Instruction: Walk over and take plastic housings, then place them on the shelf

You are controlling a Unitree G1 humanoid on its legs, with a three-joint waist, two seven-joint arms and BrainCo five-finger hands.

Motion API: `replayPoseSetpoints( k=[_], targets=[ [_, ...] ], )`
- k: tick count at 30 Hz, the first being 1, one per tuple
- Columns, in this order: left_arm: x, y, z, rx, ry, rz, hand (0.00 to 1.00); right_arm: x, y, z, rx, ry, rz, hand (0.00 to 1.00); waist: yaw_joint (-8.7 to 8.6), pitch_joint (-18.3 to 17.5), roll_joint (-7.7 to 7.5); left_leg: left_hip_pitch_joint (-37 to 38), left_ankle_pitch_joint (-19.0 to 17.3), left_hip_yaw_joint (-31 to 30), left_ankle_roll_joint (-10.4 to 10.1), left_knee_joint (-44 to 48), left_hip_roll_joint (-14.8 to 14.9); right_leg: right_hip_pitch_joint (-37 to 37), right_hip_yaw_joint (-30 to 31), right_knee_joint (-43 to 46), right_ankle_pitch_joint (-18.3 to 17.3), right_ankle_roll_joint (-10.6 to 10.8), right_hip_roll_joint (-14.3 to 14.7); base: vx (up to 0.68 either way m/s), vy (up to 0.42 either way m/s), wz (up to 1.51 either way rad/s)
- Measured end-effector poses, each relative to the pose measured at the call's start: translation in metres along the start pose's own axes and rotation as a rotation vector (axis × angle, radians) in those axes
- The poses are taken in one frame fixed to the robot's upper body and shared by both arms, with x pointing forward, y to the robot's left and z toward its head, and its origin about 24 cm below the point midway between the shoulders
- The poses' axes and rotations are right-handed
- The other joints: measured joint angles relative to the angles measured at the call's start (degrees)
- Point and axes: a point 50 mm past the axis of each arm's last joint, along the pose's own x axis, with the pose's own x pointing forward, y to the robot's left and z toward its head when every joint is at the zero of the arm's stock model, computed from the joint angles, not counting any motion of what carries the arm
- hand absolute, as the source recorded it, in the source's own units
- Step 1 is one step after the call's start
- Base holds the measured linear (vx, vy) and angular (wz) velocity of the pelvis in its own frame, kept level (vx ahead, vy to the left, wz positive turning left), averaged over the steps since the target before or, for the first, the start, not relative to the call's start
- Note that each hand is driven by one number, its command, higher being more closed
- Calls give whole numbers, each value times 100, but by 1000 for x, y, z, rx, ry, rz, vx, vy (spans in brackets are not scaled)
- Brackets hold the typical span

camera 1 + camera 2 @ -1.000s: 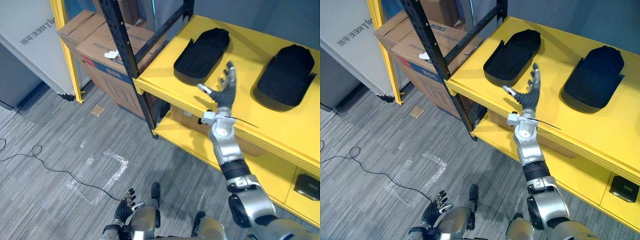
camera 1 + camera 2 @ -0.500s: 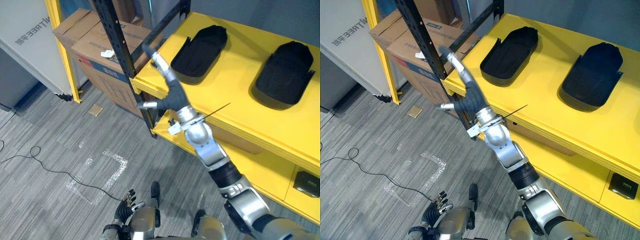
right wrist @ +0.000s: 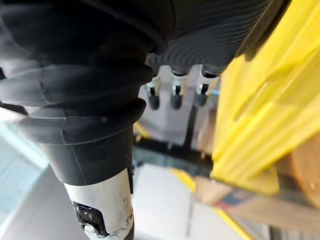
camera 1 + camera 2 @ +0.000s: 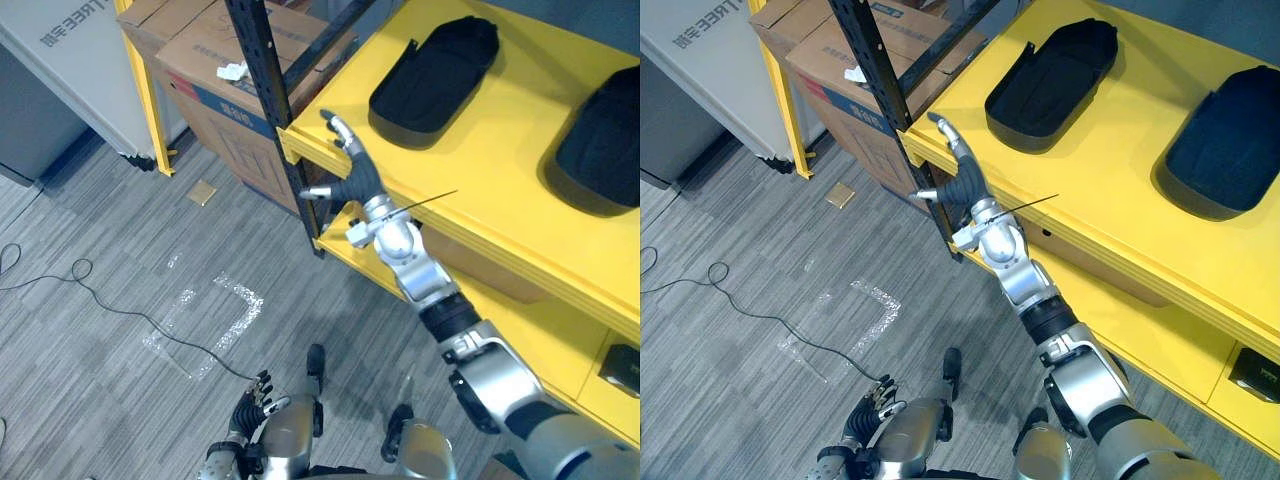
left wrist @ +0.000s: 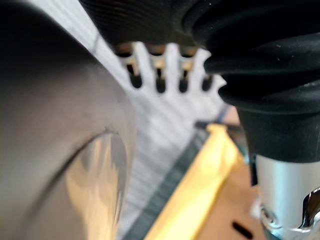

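Two black plastic housings are lying on the top level of the yellow shelf. The left housing lies towards the far left of it with its hollow side up, and the right housing is well apart from it over on the right. Nothing is touching either of them.

The right hand is up at the shelf's near left corner, just beside the black upright post. Its fingers are straight and its thumb sticks out to the left, with nothing in its grasp. Can't tell whether it's actually touching the shelf edge or just in front of it. It's well short of the left housing either way.

The left hand hangs low at the near edge of the scene over the grey carpet, fingers loose and empty.

Other stuff: cardboard boxes are stacked behind the post on the far left, one with a crumpled white scrap on top. A small black box sits on the lower shelf level at the right, and there are pale tape marks on the floor.
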Motion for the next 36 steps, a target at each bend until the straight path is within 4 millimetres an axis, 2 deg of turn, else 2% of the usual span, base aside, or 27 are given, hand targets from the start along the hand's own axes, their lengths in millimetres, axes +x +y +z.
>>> replayPoseSetpoints(
  k=[4, 10, 12, 21, 29, 36],
  targets=[
    [2, -3, 1, -26, 1, -4, 0, 5, -22, 1, -1, -2, -136, 0, 87, 76, 131, -58, 20, -18, 10, 2, -27, -78, -15, 110, -53, 1, -37, 47, -32, 4],
    [3, -6, 0, -28, 10, -16, 0, 9, -43, 0, -35, 16, -201, 0, 113, 107, 197, -111, 27, -48, 1, 2, -48, -168, -24, 233, -130, -31, -72, 31, -38, 3],
    [5, -8, 1, -25, 12, -22, 0, 11, -45, 0, -47, 24, -196, 0, 113, 131, 247, -116, 28, -59, 0, 2, -48, -174, -29, 239, -137, -35, -71, 12, -33, 1],
    [6, -10, 2, -24, 9, -36, 0, 21, -59, 3, -135, 31, -222, 0, 167, 133, 263, -250, 51, -132, -15, 2, -32, -316, -50, 270, -155, -45, -59, 2, -15, 2],
    [6, -11, 3, -24, -5, -41, 0, 20, -64, 1, -144, 21, -269, 0, 273, 132, 269, -315, 71, -137, -9, 2, -30, -384, -42, 272, -154, -45, -55, 0, 0, 0],
    [8, -14, 6, -22, -19, -50, 0, 21, -62, 2, -160, 1, -247, 0, 281, 181, 368, -351, 87, -138, -10, 2, -19, -398, -43, 217, -139, -37, -28, 16, -12, 0]
  ],
)
